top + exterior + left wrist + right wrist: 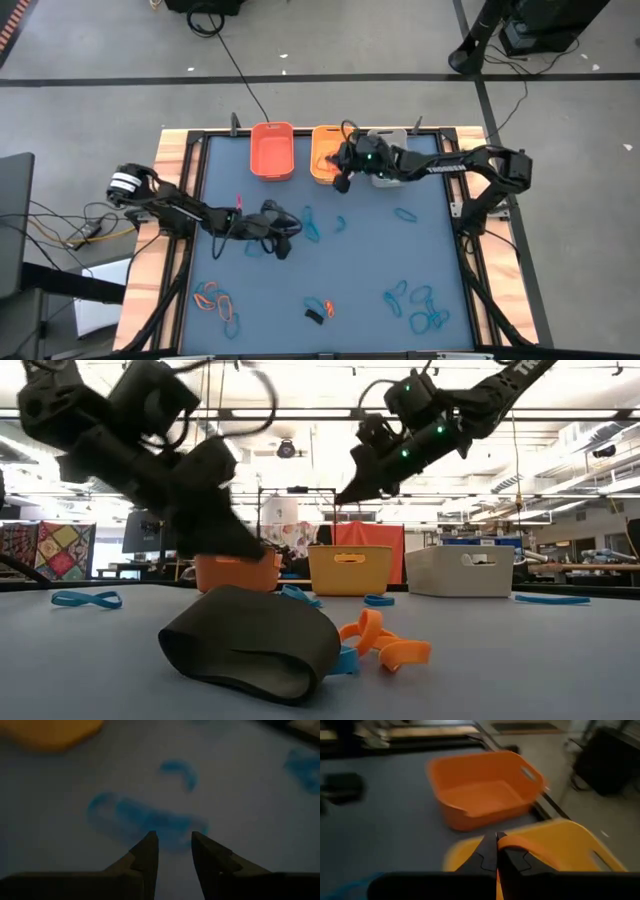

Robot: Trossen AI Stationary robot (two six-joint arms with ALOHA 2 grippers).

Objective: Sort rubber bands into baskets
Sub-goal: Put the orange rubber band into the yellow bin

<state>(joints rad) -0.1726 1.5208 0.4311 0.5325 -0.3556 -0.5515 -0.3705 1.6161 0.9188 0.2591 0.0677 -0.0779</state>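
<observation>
High view is showing me the three baskets lined up at twelve o'clock: orange basket (271, 150), yellow-orange basket (324, 152), grey basket (388, 170). My right gripper (341, 183) is hovering at the yellow-orange one, pinched shut on an orange band (520, 843). My left gripper (172, 846), half open and empty, is aiming at a blue band (145, 817) mid-table. I'm judging it light, floppy, stretchy; I'm pinching one strand.
</observation>
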